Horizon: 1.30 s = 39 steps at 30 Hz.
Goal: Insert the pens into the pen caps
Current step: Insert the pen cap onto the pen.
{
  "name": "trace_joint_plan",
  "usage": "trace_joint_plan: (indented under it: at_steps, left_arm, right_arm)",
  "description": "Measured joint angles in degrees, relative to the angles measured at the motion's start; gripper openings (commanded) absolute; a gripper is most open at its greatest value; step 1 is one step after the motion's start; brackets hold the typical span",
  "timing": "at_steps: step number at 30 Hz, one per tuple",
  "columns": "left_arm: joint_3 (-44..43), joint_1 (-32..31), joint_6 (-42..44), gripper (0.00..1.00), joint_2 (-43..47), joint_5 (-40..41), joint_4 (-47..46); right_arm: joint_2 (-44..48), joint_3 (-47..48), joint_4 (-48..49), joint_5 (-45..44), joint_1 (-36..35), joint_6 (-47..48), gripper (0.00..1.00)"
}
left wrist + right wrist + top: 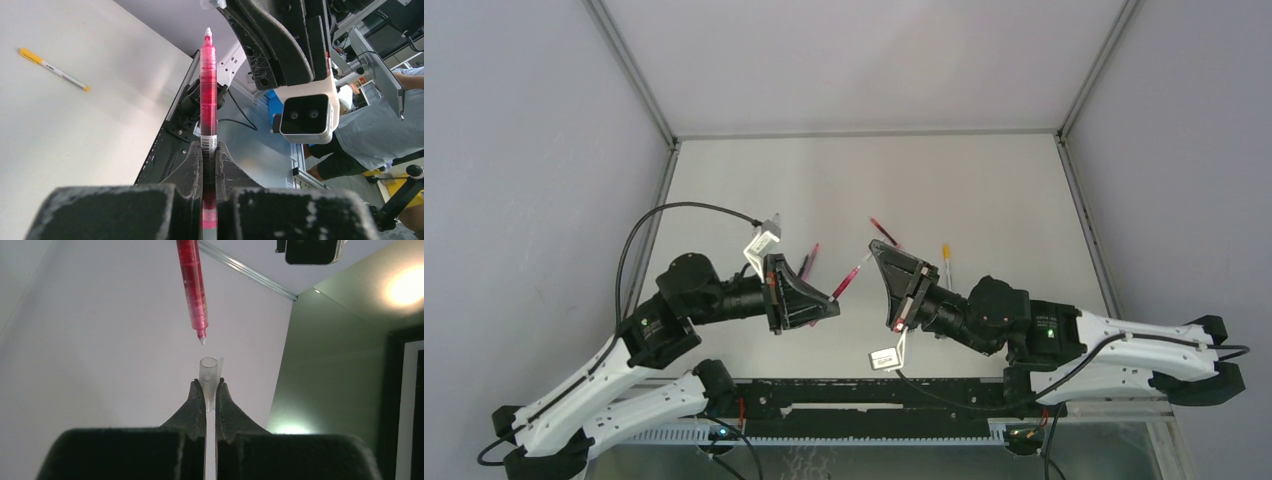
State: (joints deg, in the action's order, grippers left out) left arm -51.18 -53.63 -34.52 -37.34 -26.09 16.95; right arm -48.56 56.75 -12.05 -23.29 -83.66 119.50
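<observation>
The left jaws stand narrow, clamped on the rear part of a red pen (208, 85). In the left wrist view this pen runs straight up the middle of the frame, its whitish tip at the top. The right jaws are likewise pinched narrow, on a clear cap (208, 374) at the centre of the right wrist view, its open mouth turned upward. There the red pen comes down from the top of the frame, slightly tilted. Its tip hangs just above the cap's mouth and a little to the left, not touching it.

From above, both arms meet over the middle of the bench (844, 180). Lying on the bench are a yellow-ended pen (945, 255) right of centre, a second red pen (884, 232) just above the right jaws, and a dark red pen (811, 258) just above the left jaws.
</observation>
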Motion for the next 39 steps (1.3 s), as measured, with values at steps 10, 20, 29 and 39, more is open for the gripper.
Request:
trace_joint_plan:
  at_steps: [10, 20, 29, 39]
  left_arm:
    - [0.83, 0.0, 0.0, 0.0, -0.04, 0.0, -0.11]
    - [0.83, 0.0, -0.02, 0.0, 0.07, 0.0, -0.13]
    - [0.83, 0.0, -0.04, 0.0, 0.13, 0.0, -0.15]
    - [0.83, 0.0, -0.04, 0.0, 0.13, 0.0, -0.15]
  right_arm:
    - [-0.94, 0.04, -0.5, -0.76, -0.81, 0.0, 0.0]
    - [-1.07, 0.09, -1.66, -1.7, -0.83, 0.0, 0.0]
    - [-1.29, 0.09, -1.92, -1.73, -0.87, 0.0, 0.0]
    - [-1.44, 0.11, -1.92, -1.7, -0.98, 0.0, 0.0]
